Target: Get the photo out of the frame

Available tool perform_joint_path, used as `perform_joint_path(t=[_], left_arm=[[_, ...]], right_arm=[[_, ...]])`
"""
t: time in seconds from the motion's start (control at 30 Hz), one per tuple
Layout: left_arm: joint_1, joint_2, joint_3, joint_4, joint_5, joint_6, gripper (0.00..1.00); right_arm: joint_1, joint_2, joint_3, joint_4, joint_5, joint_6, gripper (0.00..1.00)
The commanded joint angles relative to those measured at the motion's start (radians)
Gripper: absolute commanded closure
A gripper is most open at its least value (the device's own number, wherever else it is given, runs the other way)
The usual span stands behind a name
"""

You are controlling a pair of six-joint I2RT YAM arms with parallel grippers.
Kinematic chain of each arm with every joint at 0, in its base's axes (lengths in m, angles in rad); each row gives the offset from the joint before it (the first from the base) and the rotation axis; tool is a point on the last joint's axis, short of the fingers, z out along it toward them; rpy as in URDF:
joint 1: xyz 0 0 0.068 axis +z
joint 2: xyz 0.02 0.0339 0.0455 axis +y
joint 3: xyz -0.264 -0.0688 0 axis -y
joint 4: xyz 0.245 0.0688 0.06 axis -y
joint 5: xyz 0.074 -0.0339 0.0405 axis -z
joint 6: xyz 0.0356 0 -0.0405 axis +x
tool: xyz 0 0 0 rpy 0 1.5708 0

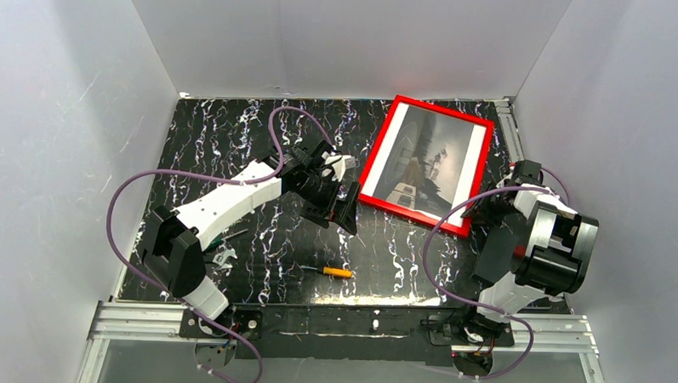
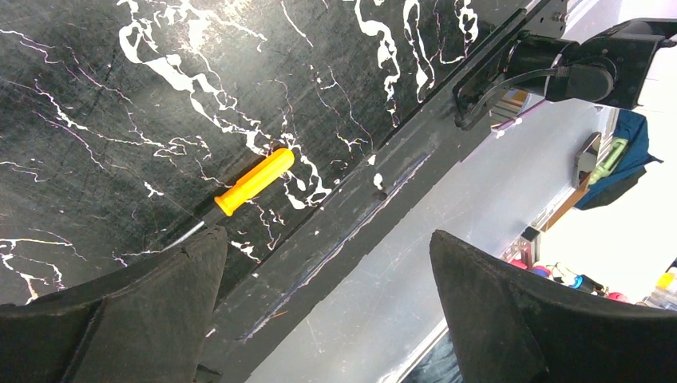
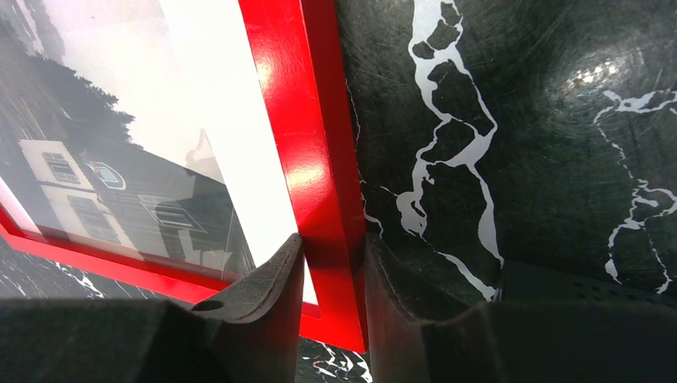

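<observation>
The red frame [image 1: 378,150] lies face up at the back right of the black marble table, with the photo [image 1: 426,160] inside it, a dim grey scene with white strips along its long sides. My right gripper [image 1: 473,217] is at the frame's near right corner. In the right wrist view the right gripper [image 3: 334,239] is shut on the frame [image 3: 295,120], one finger on the photo [image 3: 120,159] side of the red rail and one outside it. My left gripper [image 1: 345,210] hovers open just left of the frame, holding nothing; the left gripper [image 2: 327,235] faces the table's near edge.
An orange-handled screwdriver [image 1: 336,271] [image 2: 254,182] lies near the front middle of the table. A small metal tool [image 1: 223,256] rests beside the left arm's base. White walls close in the sides and back. An aluminium rail [image 1: 348,324] runs along the near edge.
</observation>
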Motion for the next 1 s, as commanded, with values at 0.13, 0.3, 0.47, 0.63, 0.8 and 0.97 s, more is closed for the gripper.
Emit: perform_joint_path(t=[0.13,0.3,0.47,0.63,0.8,0.97], left_arm=[[-0.001,-0.052,-0.015,-0.047,0.058,-0.006,0.0],[-0.013,-0.043,-0.025,-0.027,0.06,-0.011,0.0],[-0.046,-0.042,-0.034,-0.025,0.014,0.017,0.0],[-0.136,-0.068,-0.078,0.002,-0.144,0.12,0.0],[-0.311,-0.189,-0.292,0.275,-0.383,0.338,0.0],[-0.483,-0.247,-0.496,0.615,-0.517,0.645,0.0]], right_arm=[[0.004,-0.075,-0.017,-0.009,-0.017,0.006,0.99],[0.004,-0.155,-0.025,-0.046,-0.054,0.016,0.99],[0.004,-0.213,-0.045,-0.068,-0.087,0.028,0.99],[0.006,-0.253,-0.092,-0.067,-0.12,0.058,0.99],[0.011,-0.274,-0.124,-0.057,-0.142,0.067,0.99],[0.014,-0.296,-0.132,-0.062,-0.162,0.07,0.99]])
